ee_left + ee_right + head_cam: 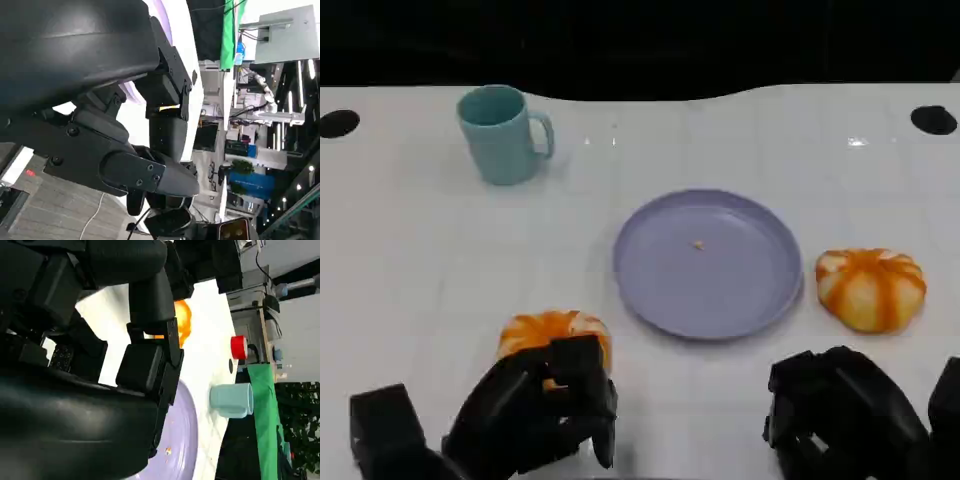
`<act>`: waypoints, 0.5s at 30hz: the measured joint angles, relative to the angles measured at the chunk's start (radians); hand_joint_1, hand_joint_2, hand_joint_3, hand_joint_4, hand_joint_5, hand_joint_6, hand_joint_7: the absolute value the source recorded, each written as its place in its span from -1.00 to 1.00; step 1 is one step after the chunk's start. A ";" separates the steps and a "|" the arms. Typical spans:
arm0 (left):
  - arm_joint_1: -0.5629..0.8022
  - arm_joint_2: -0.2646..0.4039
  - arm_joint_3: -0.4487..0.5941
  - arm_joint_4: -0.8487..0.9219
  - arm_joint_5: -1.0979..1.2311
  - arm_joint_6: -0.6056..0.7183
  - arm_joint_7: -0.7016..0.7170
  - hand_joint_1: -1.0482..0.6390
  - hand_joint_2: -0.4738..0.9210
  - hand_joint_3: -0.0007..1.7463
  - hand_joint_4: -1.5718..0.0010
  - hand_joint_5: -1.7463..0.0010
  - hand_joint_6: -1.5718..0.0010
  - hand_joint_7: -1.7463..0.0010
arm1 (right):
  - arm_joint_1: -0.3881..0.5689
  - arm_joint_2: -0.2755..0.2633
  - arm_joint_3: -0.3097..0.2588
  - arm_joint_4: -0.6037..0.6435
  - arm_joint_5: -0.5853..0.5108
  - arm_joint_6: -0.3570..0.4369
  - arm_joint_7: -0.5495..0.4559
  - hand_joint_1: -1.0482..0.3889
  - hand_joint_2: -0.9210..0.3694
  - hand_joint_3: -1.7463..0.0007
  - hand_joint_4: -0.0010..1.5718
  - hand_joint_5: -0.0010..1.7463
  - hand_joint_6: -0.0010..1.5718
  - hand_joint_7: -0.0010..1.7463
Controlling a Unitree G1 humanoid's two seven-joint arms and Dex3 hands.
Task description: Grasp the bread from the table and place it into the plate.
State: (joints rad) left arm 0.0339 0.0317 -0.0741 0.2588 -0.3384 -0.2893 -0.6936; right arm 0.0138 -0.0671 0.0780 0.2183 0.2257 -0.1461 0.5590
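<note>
Two orange-and-white striped bread rolls lie on the white table (410, 260). One bread (552, 330) lies near left, the other bread (871, 288) to the right of the purple plate (708, 262). My left hand (535, 410) sits just in front of the near-left bread, its half-curled fingers (578, 362) overlapping the roll's near edge, nothing visibly between them. A sliver of that bread (167, 106) shows past the fingers. My right hand (840, 415) hovers low at the near right, short of the other roll, holding nothing. The plate (180, 440) holds only a crumb.
A teal mug (505, 133) stands at the far left, well behind the near-left bread; the mug (231, 399) also appears beyond the plate in the right wrist view, near a small red object (239, 347). Two dark holes (932, 119) mark the table's far corners.
</note>
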 measured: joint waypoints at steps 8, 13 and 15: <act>0.000 0.000 0.000 0.000 0.000 0.000 0.000 -0.72 1.00 -0.86 -0.13 -1.00 -0.10 -0.66 | 0.000 0.000 0.000 0.000 0.001 0.000 -0.002 -1.00 0.36 -0.58 0.96 0.50 1.00 0.18; 0.000 0.000 0.002 0.000 0.002 -0.001 0.000 -0.72 1.00 -0.85 -0.14 -1.00 -0.10 -0.66 | 0.000 0.000 0.000 0.000 0.001 0.001 -0.003 -1.00 0.36 -0.57 0.95 0.51 1.00 0.18; 0.000 0.000 0.002 -0.001 0.008 -0.008 0.003 -0.70 1.00 -0.85 -0.14 -1.00 -0.09 -0.66 | 0.000 0.000 0.000 0.000 0.001 0.001 -0.003 -1.00 0.36 -0.57 0.95 0.51 1.00 0.18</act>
State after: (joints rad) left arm 0.0336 0.0319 -0.0718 0.2581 -0.3303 -0.2970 -0.6902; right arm 0.0138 -0.0670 0.0783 0.2182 0.2265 -0.1451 0.5558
